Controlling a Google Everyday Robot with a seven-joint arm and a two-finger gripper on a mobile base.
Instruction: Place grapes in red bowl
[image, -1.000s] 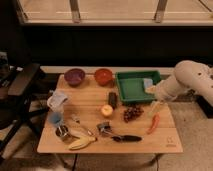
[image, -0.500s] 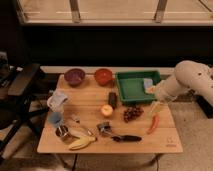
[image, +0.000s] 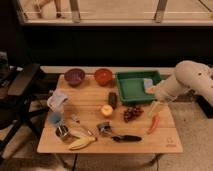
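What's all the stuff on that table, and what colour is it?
table: 1, light wood, middle
purple bowl: 1, purple, back left
red bowl: 1, orange-red, right of purple bowl
tray: 1, green, back right
grapes: 1 bunch, dark red, in front of tray
chili pepper: 1, red, right of grapes
round fruit: 1, yellow-red, centre
banana: 1, yellow, front
white cup: 1, white, left
blue cup: 1, blue, left
chair: 1, black, beside table
robot arm: 1, white, right
pincer: 1, open, empty, over the table between tray and chili pepper
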